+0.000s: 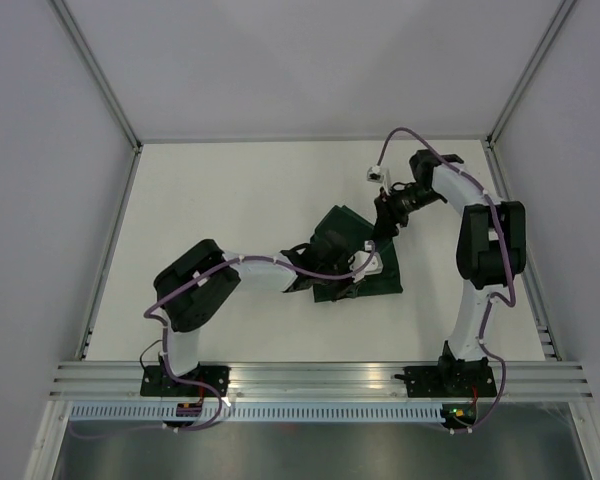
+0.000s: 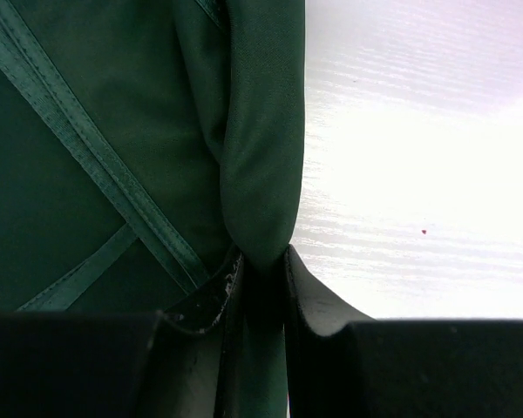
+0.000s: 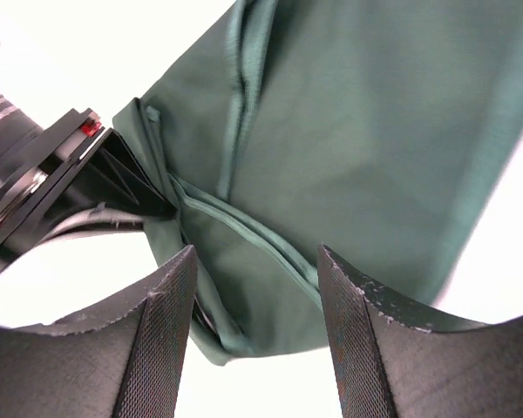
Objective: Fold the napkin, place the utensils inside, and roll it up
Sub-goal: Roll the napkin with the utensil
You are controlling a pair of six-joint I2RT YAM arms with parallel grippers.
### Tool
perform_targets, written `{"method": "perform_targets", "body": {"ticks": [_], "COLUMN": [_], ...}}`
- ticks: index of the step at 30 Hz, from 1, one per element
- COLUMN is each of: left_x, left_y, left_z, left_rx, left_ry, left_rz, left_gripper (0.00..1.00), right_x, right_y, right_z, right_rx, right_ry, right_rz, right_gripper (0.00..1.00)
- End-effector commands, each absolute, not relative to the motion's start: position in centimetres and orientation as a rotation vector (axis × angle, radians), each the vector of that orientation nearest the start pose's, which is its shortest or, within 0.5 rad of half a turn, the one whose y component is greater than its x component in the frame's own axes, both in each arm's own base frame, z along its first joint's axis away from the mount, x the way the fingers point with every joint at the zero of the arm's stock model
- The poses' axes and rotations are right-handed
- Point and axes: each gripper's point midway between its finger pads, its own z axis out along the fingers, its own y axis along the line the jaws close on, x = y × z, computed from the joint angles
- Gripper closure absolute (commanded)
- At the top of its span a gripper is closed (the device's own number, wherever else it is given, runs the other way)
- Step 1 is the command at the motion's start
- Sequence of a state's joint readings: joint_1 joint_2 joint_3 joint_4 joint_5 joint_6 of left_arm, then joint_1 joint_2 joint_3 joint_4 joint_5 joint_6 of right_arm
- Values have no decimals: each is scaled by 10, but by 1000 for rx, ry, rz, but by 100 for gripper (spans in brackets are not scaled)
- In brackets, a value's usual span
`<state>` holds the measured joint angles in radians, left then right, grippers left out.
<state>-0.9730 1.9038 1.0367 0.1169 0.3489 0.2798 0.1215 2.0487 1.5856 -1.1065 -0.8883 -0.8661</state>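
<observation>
The plain white table top (image 1: 230,200) is the biggest thing here. All I can see on it is the dark green, slightly shiny thin cloth napkin (image 1: 342,232), lying rumpled a bit right of centre between my two arms. No utensils in any view.

My left gripper (image 2: 261,261) is clamped on a rounded fold at the napkin's near-left side, with the cloth squeezed right between the tips. My right gripper (image 3: 257,252) hangs over the far-right part with its jaws spread and nothing in them.

What worries me is that the fabric looks slippery. I reckon the fold could slide out of the left pinch if I pull, or the whole thing could drag and bunch instead of folding flat. The right fingers might also catch only one layer. Both wrists are close together, so a bump seems possible.

No brand, label or readable writing anywhere.
</observation>
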Motion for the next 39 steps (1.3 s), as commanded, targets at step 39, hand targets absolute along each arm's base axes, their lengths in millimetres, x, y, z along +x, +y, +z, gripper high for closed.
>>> {"method": "perform_targets", "body": {"ticks": [39], "left_x": [194], "left_y": [-382], "left_z": [-10], "left_rx": [1365], "left_ry": [2495], "left_rz": [-1460], "left_gripper": [97], "right_x": [217], "right_y": [195], "right_z": [47], "right_rx": [-1723], "right_ry": [1697], "right_rz": [408], "right_gripper": [31]}}
